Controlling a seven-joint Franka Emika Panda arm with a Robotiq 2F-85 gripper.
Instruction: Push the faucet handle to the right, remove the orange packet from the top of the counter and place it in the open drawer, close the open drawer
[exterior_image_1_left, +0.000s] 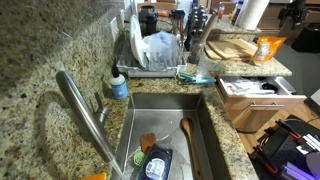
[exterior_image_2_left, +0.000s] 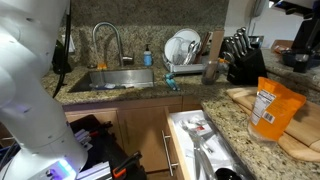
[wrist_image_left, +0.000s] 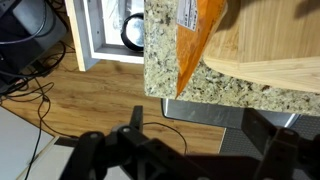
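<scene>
- The fingers (wrist_image_left: 135, 122) are spread wide apart and hold nothing; in the wrist view the two dark prongs rise from the lower edge with open air between them.
- The orange packet (wrist_image_left: 196, 30) lies ahead of the fingers, roughly in line with the gap between them and well clear of both tips. It touches neither.
- In an exterior view the orange packet (exterior_image_2_left: 272, 108) stands upright beside the wooden cutting board (exterior_image_2_left: 292, 142), its pale printed patch facing the camera.
- The cutting board rests on the speckled granite table (wrist_image_left: 215, 88), whose edge runs across the wrist view between the fingers and the packet.
- The drawer (wrist_image_left: 86, 38) is pulled open, ahead of the fingers and off to the side of the packet. Its white inside shows, with a dark round object (wrist_image_left: 133, 30) lying in it.
- In an exterior view the drawer (exterior_image_2_left: 172, 150) juts out below the table edge, just beside the packet's corner of the table, with utensils inside.
- The faucet handle (exterior_image_1_left: 100, 104) sticks out beside the curved steel spout (exterior_image_1_left: 82, 110) at the sink (exterior_image_1_left: 205, 130), far from the fingers.
- A wooden floor (wrist_image_left: 90, 95) lies beneath the fingers.
</scene>
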